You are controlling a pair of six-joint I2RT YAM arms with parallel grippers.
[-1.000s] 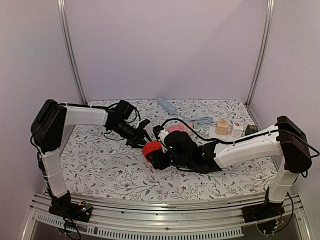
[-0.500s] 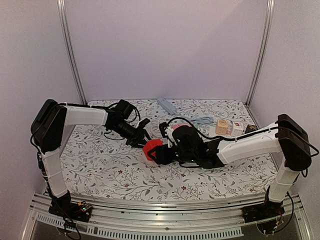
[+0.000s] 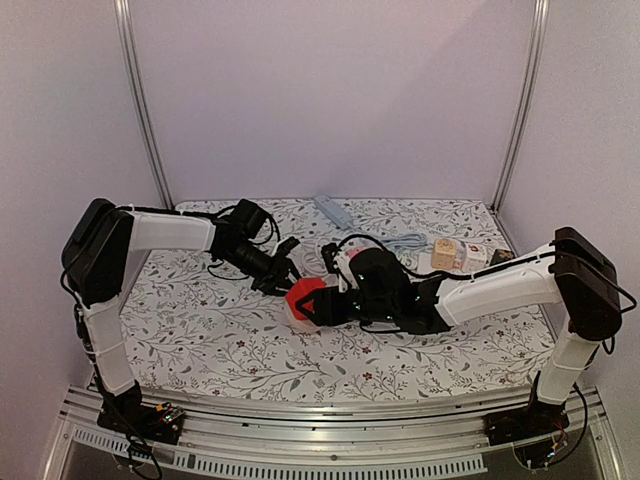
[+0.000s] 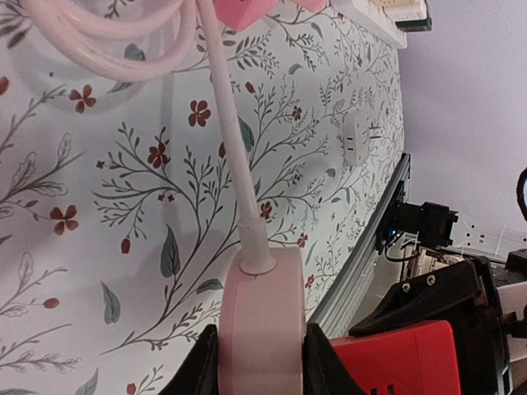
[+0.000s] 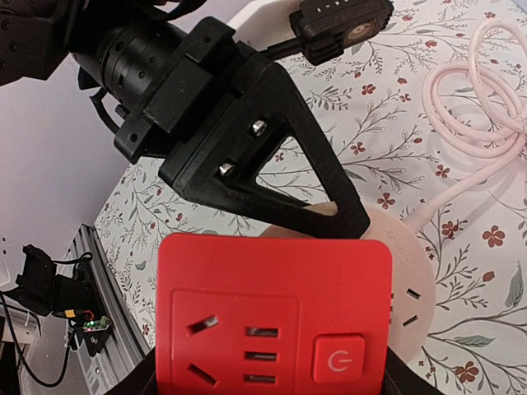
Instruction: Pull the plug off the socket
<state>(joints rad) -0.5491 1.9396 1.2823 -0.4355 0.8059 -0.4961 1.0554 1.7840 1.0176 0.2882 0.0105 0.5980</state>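
**Containers.** Row of small boxes (image 3: pixel 445 253) at the far right of the floral table (image 3: pixel 200 330), visible from above and at the top edge of the left wrist view; contents not discernible.

**Task items, mid-table.** Red plug (image 5: pixel 272 313) clamped between the 2 fingers of the right gripper (image 3: pixel 315 305), jaws set fairly wide across its block-shaped body. Round pink socket (image 4: pixel 262 313) pinched across its sides by the left gripper (image 3: pixel 283 277), jaws narrow. Plug just beside the socket, with 1 black left finger between them in the left wrist view; contact between plug and socket not resolvable.

**Top external view alone.** Both arms reaching inward to meet near the centre. Light blue power strip (image 3: pixel 330 210) near the back edge, well apart from the grippers.

**Both wrist views.** Pink cable (image 4: pixel 226 148) leaving the socket's collar and looping over the table.

**Left wrist view alone.** White outlet block (image 4: pixel 360 140) lying flat near the table's edge. Corner of the red plug at lower right.

**Right wrist view alone.** Front face of the plug with 5 slots and 1 power button. Behind it, black triangular left finger (image 5: pixel 206 148) pressed against the socket. Small slots of the socket's face visible at right.
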